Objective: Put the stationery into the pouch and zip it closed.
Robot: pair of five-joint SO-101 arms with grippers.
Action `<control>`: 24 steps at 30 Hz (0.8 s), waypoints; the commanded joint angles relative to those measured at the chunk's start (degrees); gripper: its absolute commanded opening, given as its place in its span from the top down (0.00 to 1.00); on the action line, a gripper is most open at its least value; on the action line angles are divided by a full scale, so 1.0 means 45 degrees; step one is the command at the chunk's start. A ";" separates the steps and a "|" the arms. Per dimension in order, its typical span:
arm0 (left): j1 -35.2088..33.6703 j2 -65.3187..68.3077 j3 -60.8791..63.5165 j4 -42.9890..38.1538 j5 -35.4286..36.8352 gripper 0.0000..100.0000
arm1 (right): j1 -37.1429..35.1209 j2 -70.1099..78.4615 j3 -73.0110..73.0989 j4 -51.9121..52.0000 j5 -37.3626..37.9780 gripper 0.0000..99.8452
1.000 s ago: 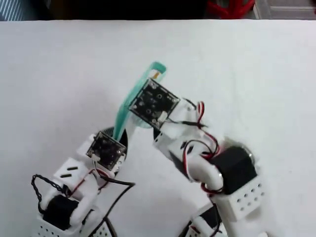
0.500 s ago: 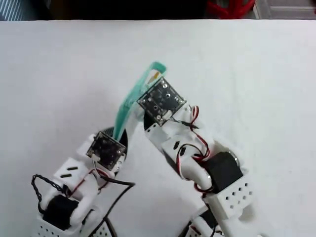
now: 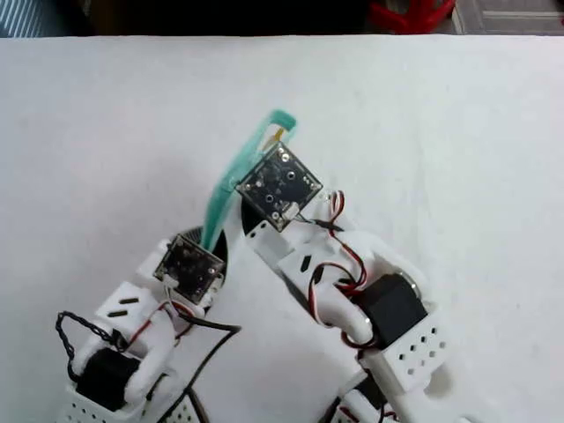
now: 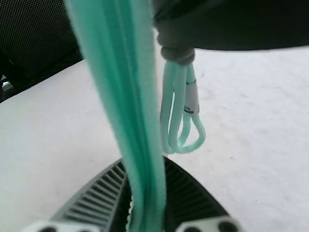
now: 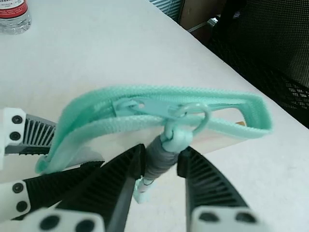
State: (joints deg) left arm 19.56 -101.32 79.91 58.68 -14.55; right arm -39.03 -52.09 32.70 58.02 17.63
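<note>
1. Mint-green fabric pouch [image 3: 231,181] is being held on edge over the worktop [image 3: 441,132], its long axis running from the left tool [image 4: 144,166] out toward the far end.
2. Its zip slider [image 5: 159,107] is sitting about mid-length. The mouth beyond it, on the side away from the left tool, is gaping.
3. Near end: the left tool is clamping the pouch fabric between its jaws.
4. Beside the slider, the right tool [image 5: 161,153] is pinching the grey pull cord [image 5: 155,165] hanging from it.
5. Judgement: closing is calling for a pull along that axis, away from the left tool.
</note>
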 commanded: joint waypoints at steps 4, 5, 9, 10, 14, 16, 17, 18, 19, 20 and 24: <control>0.0127 0.0225 0.0020 -0.0274 -0.0117 0.98 | 0.0537 -0.0225 -0.0117 -0.0322 0.0039 0.98; 0.0127 0.0225 0.0020 -0.0274 -0.0098 0.98 | 0.0674 -0.0225 -0.0195 -0.0342 0.0039 0.98; 0.0127 0.0225 0.0020 -0.0313 -0.0117 0.98 | 0.0908 -0.0381 -0.0821 -0.0537 0.0059 0.98; 0.0127 0.0225 0.0020 -0.0313 -0.0117 0.97 | 0.0869 -0.0479 -0.1035 -0.0498 0.0059 0.98; 0.0127 0.0205 -0.0059 -0.0313 0.0117 0.81 | 0.0283 -0.0615 -0.1602 -0.0049 0.0059 0.98; 0.0127 0.0205 -0.0078 -0.0332 0.0645 0.77 | 0.0107 -0.0479 -0.1621 0.0068 0.0078 0.98; 0.0127 0.0205 -0.0137 -0.0332 0.0781 0.77 | 0.0107 -0.0361 -0.1621 0.0088 0.0078 0.98; 0.0147 0.0205 -0.0274 -0.0332 0.0762 0.77 | 0.0127 -0.0264 -0.1621 0.0088 0.0078 0.98; 0.0147 0.0205 -0.0430 -0.0332 0.0821 0.77 | 0.0127 -0.0147 -0.1621 0.0088 0.0078 0.98; 0.0147 0.0205 -0.0645 -0.0332 0.0840 0.77 | 0.0127 -0.0068 -0.1621 0.0088 0.0078 0.98; 0.0186 0.0205 -0.1426 -0.0234 0.0879 0.77 | 0.0068 0.0068 -0.1641 0.0107 0.0078 0.98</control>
State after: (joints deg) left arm 19.47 -100.53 78.07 58.68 -11.30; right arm -37.98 -51.91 28.31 58.20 17.63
